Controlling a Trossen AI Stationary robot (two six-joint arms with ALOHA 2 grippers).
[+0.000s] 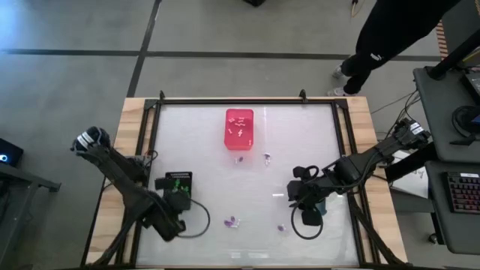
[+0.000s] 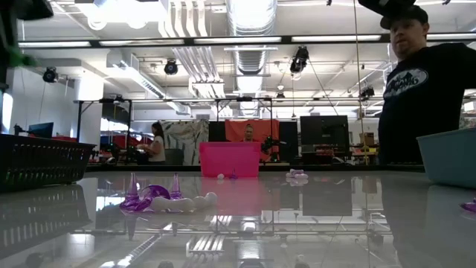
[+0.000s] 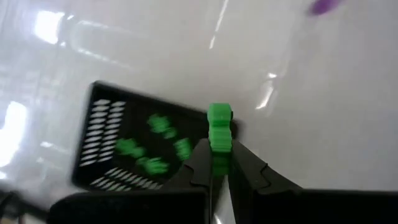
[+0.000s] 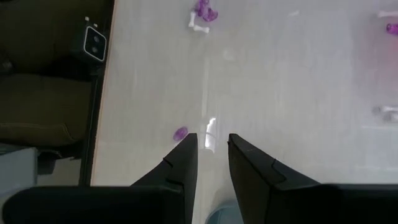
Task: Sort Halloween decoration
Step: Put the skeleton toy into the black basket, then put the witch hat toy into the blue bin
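A green decoration piece is clamped between the left gripper's fingers, just above the black bin already holding green pieces. The right gripper is held over the bench with fingers parted and empty. Purple pieces and white ones lie scattered near the pink bin.

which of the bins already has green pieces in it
The black bin, by the left gripper, which is shut on another green piece. The pink bin holds only pale pieces; the grey-blue bin's inside is hidden.
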